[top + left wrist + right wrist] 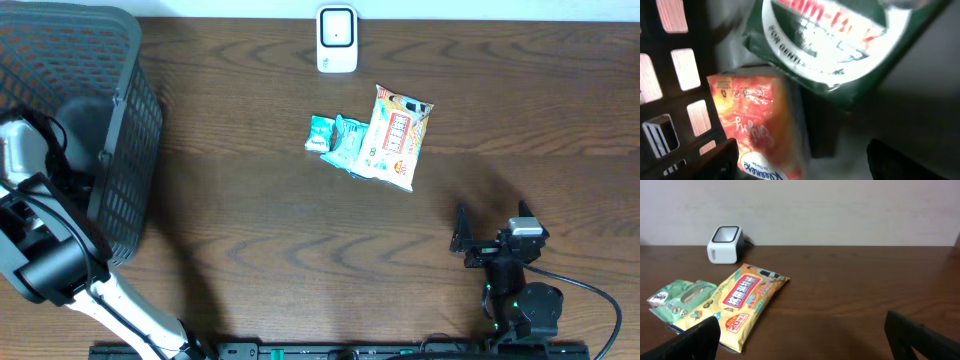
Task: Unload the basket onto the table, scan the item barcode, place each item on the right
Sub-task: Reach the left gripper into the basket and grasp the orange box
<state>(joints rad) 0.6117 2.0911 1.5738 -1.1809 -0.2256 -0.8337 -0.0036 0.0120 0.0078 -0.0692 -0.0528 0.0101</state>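
Your left arm [60,270] reaches in from the near-left edge, its gripper [800,160] spread wide and gripping nothing. Your right gripper [492,232] hovers above the table at near-right, jaws fully parted, empty.

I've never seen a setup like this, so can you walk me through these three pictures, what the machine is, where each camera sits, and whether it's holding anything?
Two robot arms work at a wooden table. The top picture looks down from above; the others come from cameras on each wrist.

The left gripper reaches into a black basket, open above an orange packet and a green packet, holding nothing. The right gripper hovers open and empty near the table's front edge.

On the table lie a yellow wipes pack, a small green pack and a white barcode scanner.
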